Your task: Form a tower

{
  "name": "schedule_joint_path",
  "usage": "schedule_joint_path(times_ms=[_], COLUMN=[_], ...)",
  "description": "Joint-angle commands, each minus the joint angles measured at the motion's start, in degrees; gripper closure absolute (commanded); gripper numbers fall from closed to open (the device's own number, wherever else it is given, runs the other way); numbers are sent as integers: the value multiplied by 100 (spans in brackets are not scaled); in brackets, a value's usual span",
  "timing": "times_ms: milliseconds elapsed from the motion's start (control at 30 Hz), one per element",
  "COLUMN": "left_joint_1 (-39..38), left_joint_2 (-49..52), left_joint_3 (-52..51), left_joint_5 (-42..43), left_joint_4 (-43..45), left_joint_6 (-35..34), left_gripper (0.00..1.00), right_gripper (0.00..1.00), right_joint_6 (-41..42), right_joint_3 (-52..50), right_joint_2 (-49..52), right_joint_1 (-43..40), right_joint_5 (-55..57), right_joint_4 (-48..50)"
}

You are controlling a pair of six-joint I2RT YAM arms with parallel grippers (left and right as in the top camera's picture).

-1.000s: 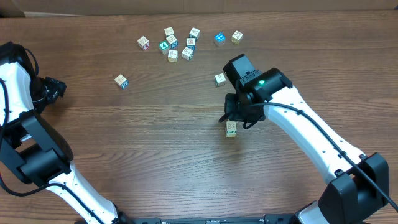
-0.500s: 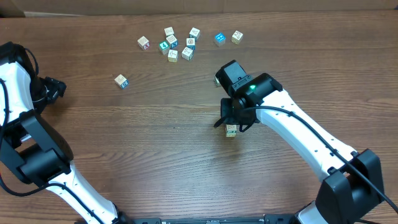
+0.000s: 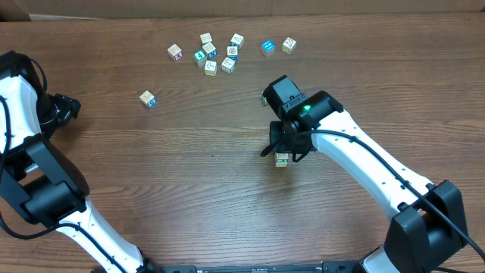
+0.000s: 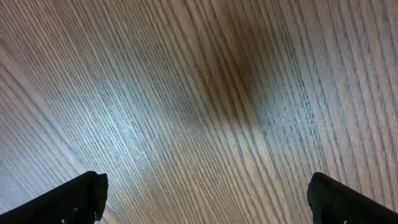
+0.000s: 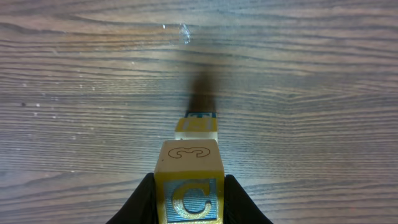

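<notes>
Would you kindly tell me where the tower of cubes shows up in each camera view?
Overhead: the tower stands right of centre, just below the right gripper.
Left wrist: not in it; only the table shows.
Right wrist: the tower is at centre, beyond the C cube clamped in the gripper.
Shared landmark: the right gripper.

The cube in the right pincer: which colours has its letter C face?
The cube shows a yellow C on blue, yellow-framed; clearest in right wrist view.
</notes>
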Motion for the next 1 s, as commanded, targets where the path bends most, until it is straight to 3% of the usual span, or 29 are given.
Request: schedule_joint_path(times_ms=[0, 967], left_joint_1=[-55, -55], left_joint_2=[39, 39], left_joint_3=[85, 87], left_joint_5=[-50, -50], left_joint_4=[7, 7], left_joint_6=[109, 109], left_gripper=[0, 1], right_gripper=[96, 95], right_joint_6=[28, 24], right_joint_3=[-173, -201], right_joint_2=[24, 24], right_joint_1=[13, 13], right_joint_5=[61, 105], right_joint_4=[105, 197])
